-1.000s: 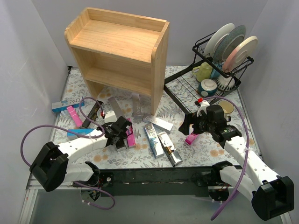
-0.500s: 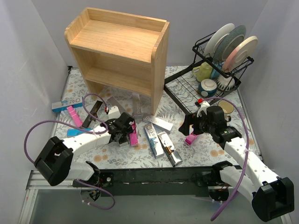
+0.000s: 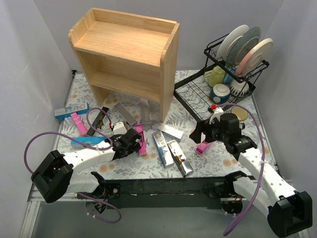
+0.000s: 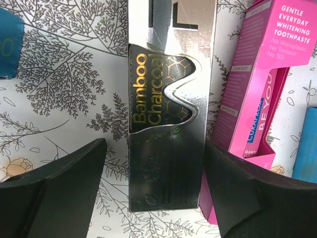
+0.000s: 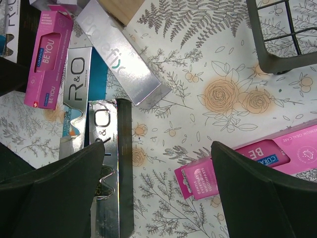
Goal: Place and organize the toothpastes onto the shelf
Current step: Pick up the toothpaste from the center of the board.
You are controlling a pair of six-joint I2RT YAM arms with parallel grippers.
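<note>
L arm, wrist view: silver cardboard box w/ black-and-gold panel [image 4: 171, 104] lies flat on floral-print surface [image 4: 59, 89], directly betw. the left fingers [image 4: 59, 188]. Fingers spread, one each side of box, pinching nothing. Finger at view left has a strip of bare surface betw. it and box. Finger at view right sits at box edge, over a bright pink box [image 4: 252, 89] that lies alongside and touches the silver one.

Long axis of silver box runs straight away from wrist cam, i.e. across the closing line, so a squeeze would take it by its narrow width. Judgement: line-up looks good. Risk: view-right finger catches the pink neighbour too.

Writing:
- Silver box: "Bamboo Charcoal", gold, running lengthwise.
- Pink box: "GENTLE EVERYDAY WHITENING TOOTHPASTE", "No Microplastic / No Triclosan / No SLS", "CURAPROX BE YOU".

R arm, wrist view: right fingers [image 5: 49, 188] spread wide, holding nothing, above surface. 2nd pink box [image 5: 247, 166] partly hidden behind finger at view right, long axis slanted; only "BE" and "CURA…" readable. Also there: silver-and-blue box [image 5: 77, 99] marked "R&O", and a silver-grey box [image 5: 124, 59] w/ faint lettering ending "fix", rest unsure.

Top view: L arm is right over charcoal box. R arm well apart, near black wire dish rack [image 3: 218, 84]. Light wooden two-level shelf [image 3: 124, 54] stands beyond the boxes, at back. No box seen on it; all toothpastes in view lie on surface.
</note>
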